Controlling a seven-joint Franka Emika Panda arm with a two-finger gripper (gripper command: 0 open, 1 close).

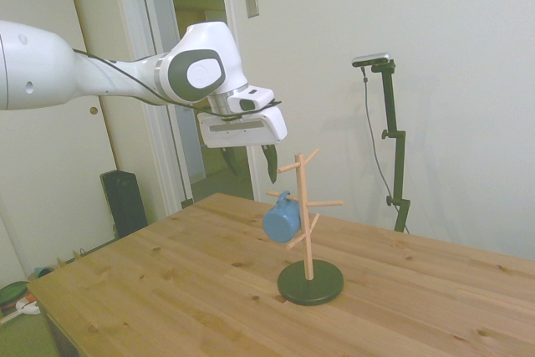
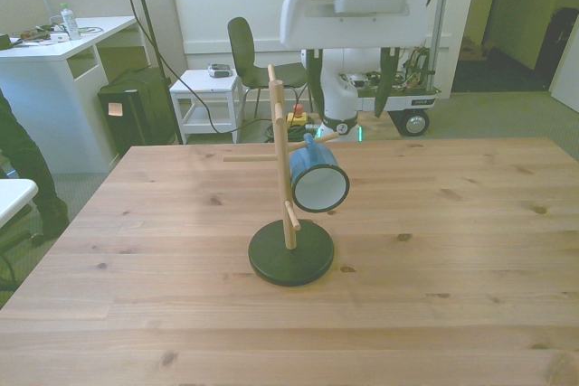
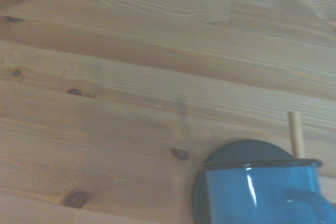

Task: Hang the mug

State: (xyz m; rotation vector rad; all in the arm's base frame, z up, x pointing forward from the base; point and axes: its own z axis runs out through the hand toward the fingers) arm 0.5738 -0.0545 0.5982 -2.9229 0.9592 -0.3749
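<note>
Side view: mug [image 1: 281, 220] hung by its handle on a tree [image 1: 307, 215] peg; gripper [image 1: 270, 166] above it, empty, fingers spread wide.

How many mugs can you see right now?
1. The mug hangs by its handle on a peg of the wooden peg tree, mid-table, mouth turned toward the front camera. No other mug shows in any view.

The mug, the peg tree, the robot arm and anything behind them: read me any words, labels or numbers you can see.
No text can be read in any view.
The mug: plain blue, no print.
The peg tree: bare wood, no marks.
The robot arm: no legible label.
A small tag on the black box in the front view: too small to read.
</note>
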